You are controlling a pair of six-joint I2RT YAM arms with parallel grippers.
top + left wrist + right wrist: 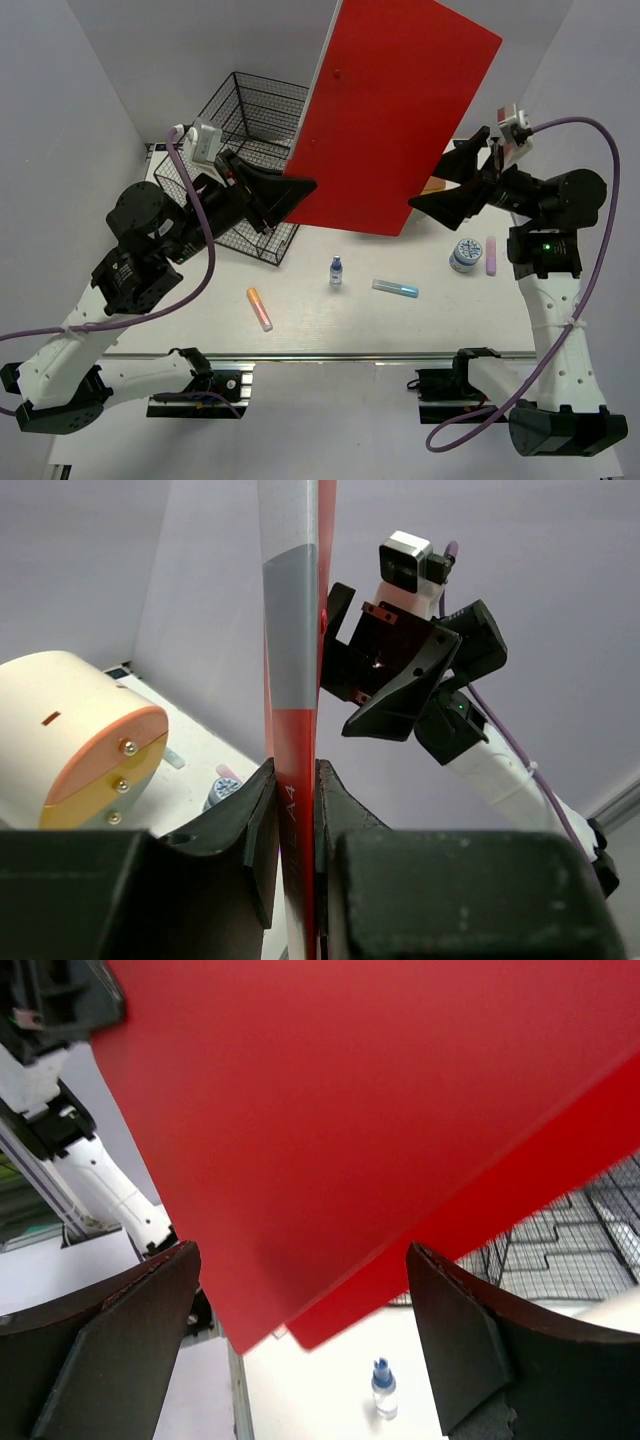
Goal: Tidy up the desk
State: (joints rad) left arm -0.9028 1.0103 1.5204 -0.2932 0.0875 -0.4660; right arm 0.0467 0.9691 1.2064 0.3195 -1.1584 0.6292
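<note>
Only the left wrist view clearly shows the beige drawer unit (70, 730), and "A4" on the red folder (292, 660) the left gripper (293, 790) pinches; right gripper (300, 1260) gapes wide.

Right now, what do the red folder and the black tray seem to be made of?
Red folder: likely thin plastic or stiff card, matte; it stands flat, edge very thin. Black tray: coated metal wire, probably; an open grid shows.
</note>
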